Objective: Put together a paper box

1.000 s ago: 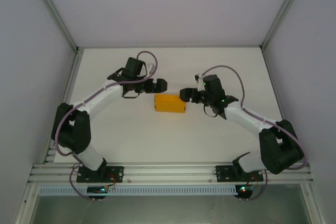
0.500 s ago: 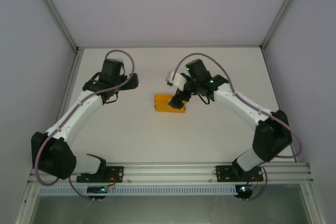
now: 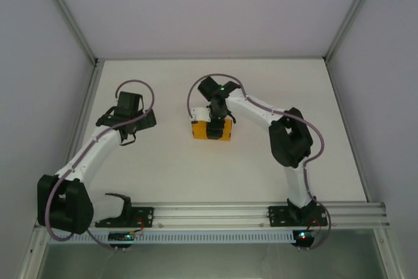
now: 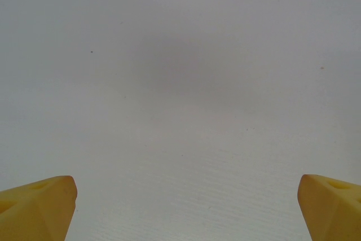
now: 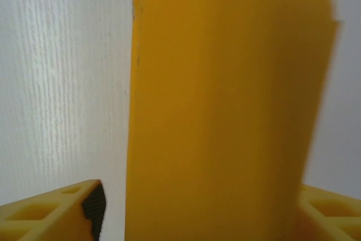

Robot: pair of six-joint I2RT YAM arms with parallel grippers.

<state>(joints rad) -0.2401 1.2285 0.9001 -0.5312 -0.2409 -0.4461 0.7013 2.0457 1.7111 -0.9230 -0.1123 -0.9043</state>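
Observation:
The paper box [image 3: 200, 131] is a small, low, bright orange box lying on the white table near the middle. My right gripper [image 3: 213, 127] hangs over it, pointing down, with its jaws astride the box. In the right wrist view the box [image 5: 225, 111] runs lengthwise between the yellow fingers [image 5: 56, 214]. The left finger stands a small gap off the box's side, and the right finger sits against the other side, so the right gripper [image 5: 197, 210] is open. My left gripper [image 3: 129, 125] is off to the left, open over bare table [image 4: 186, 196].
White table [image 3: 170, 174] inside a walled cell with grey panels and aluminium posts [image 3: 91, 57] at the back corners. The arm bases sit on a rail [image 3: 209, 213] at the near edge. The right arm's elbow [image 3: 290, 138] folds back to the right of the box.
The right arm swung in from the box's right side to above it, and its jaws have narrowed round the box. The left arm drew back leftward, away from the box, staying open.

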